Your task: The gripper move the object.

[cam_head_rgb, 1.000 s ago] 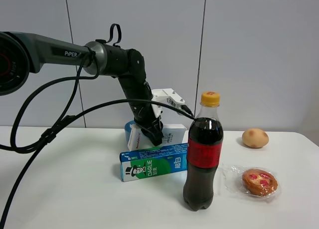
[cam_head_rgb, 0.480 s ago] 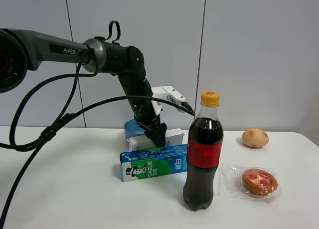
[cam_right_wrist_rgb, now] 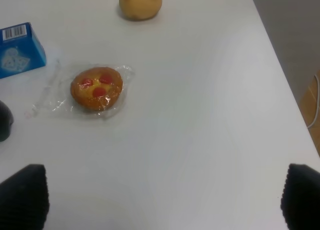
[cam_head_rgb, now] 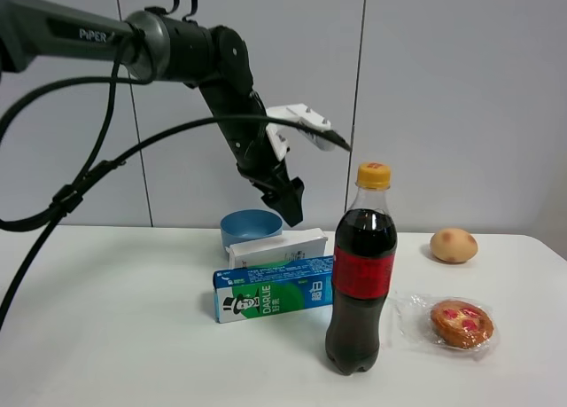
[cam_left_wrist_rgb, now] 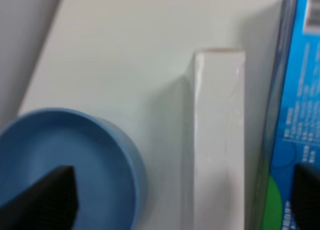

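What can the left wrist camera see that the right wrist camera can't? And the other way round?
Only the left wrist view shows the blue bowl and the white box lying beside it. Only the right wrist view shows the wrapped pastry, the round tan item and a dark edge of the bottle. Both show the white table and part of the toothpaste box.
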Robot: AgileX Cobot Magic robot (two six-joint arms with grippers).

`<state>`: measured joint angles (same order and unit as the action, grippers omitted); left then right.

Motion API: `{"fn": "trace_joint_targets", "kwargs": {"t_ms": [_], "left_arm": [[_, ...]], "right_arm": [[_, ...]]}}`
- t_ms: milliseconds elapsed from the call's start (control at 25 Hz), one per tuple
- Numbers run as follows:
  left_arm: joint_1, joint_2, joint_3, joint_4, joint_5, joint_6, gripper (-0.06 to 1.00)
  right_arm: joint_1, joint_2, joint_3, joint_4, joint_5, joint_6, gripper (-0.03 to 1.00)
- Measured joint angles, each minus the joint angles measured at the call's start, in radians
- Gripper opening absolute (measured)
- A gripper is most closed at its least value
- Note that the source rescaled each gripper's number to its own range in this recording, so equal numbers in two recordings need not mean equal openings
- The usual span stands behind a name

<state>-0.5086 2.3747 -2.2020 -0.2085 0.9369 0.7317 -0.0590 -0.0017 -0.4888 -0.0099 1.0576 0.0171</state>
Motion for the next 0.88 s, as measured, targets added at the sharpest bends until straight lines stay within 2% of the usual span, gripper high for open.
{"fn": "trace_joint_targets", "kwargs": {"t_ms": [80,160,320,560,680,880], "left_arm": [[0.000,-0.042,0.000,0.000,0.000,-0.037,0.94],[0.000,-0.084,0.000,0.000,0.001,-0.082,0.98],[0.000,-0.172,0.000,0.000,0.003,-0.133,0.99],[0.017,-0.296,0.000,-0.005,0.005,-0.141,0.99],[0.073,-0.343,0.000,-0.008,0.008,-0.143,0.99],[0.226,-0.402,0.000,-0.005,0.052,-0.184,0.99]], "right_arm": [[0.000,0.000,0.000,0.000,0.000,0.000,1.00],[0.000,0.000,0.000,0.000,0.000,0.000,1.00],[0.000,0.000,0.000,0.000,0.000,0.000,1.00],[0.000,0.000,0.000,0.000,0.000,0.000,1.00],[0.000,0.000,0.000,0.000,0.000,0.000,1.00],[0.000,0.000,0.000,0.000,0.000,0.000,1.00]]}}
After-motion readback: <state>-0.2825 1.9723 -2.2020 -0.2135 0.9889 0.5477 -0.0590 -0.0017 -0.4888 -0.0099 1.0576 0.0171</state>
